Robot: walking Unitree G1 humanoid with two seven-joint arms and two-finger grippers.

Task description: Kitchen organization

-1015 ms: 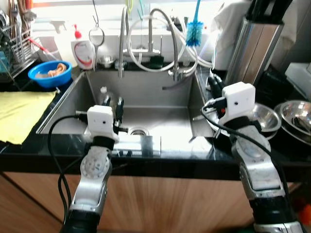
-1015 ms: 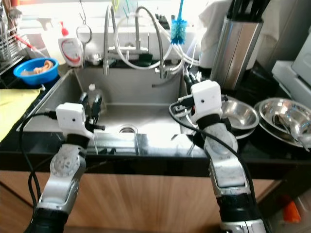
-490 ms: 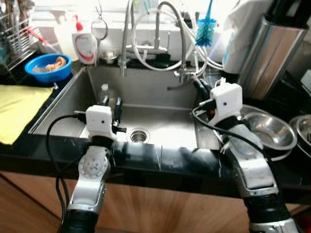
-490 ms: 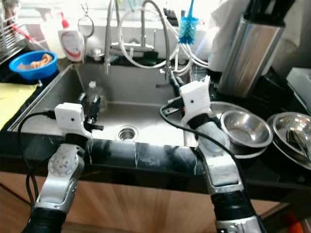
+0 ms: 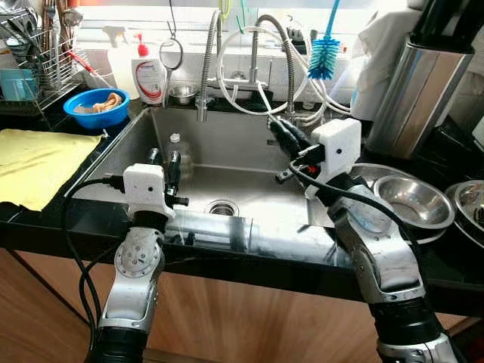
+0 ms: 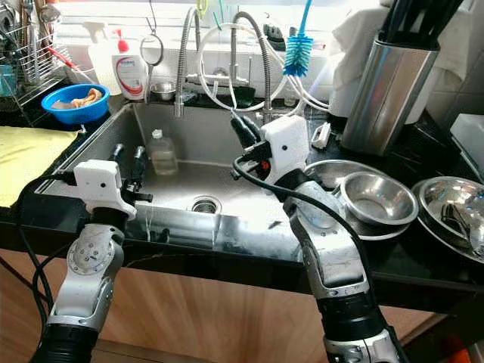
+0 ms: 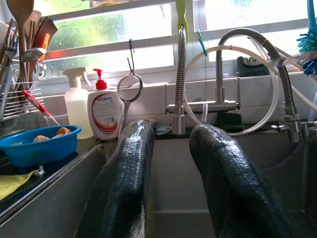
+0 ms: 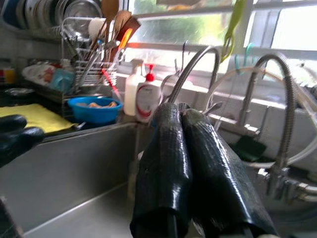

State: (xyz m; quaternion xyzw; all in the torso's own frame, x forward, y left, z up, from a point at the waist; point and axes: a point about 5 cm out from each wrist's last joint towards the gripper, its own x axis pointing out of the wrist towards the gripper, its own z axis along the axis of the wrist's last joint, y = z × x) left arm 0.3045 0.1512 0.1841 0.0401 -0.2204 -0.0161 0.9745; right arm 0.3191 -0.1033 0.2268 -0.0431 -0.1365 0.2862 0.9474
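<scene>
Silver arms, white wrist boxes, black cables.

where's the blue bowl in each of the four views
Left eye view: blue bowl upper left, on the counter beside the sink.
Right eye view: upper left, same spot.
Left wrist view: at the left edge, left of the gripper's fingers.
Right wrist view: left of centre, by the yellow cloth.
Shared landmark: the soap bottle, next to the bowl.
</scene>
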